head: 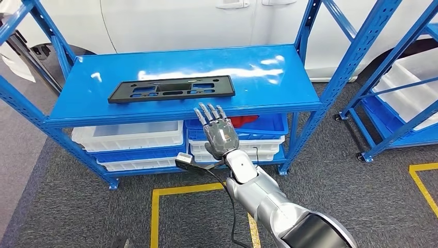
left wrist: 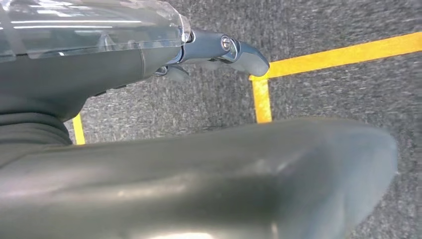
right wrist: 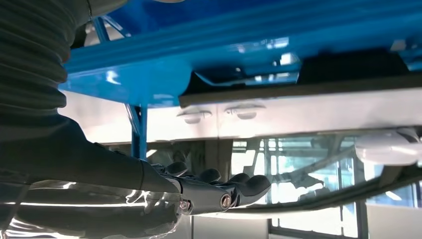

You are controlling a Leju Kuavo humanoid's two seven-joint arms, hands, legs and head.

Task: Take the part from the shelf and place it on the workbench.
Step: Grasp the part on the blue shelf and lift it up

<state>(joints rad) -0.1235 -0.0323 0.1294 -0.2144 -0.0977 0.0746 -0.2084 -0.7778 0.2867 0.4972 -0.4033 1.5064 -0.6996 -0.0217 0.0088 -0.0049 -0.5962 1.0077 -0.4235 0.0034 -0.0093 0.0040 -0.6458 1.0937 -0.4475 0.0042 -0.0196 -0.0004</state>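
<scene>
The part, a flat black plastic plate (head: 171,88) with slots, lies on the top board of the blue shelf (head: 268,72), left of centre. My right hand (head: 218,132) is raised in front of the shelf's front edge, just right of the part and below it, fingers straight and apart, holding nothing. In the right wrist view the same hand (right wrist: 214,191) stretches out flat, with the shelf board (right wrist: 149,84) and the dark edge of the part (right wrist: 343,69) beyond it. My left hand (left wrist: 224,50) hangs over the carpet, thumb out, nothing in it.
White and blue bins (head: 129,137) fill the lower shelf; one blue bin holds something red (head: 243,121). A white car (head: 181,20) stands behind the shelf. A second blue rack (head: 408,88) is at the right. Yellow tape (head: 155,206) marks the grey carpet.
</scene>
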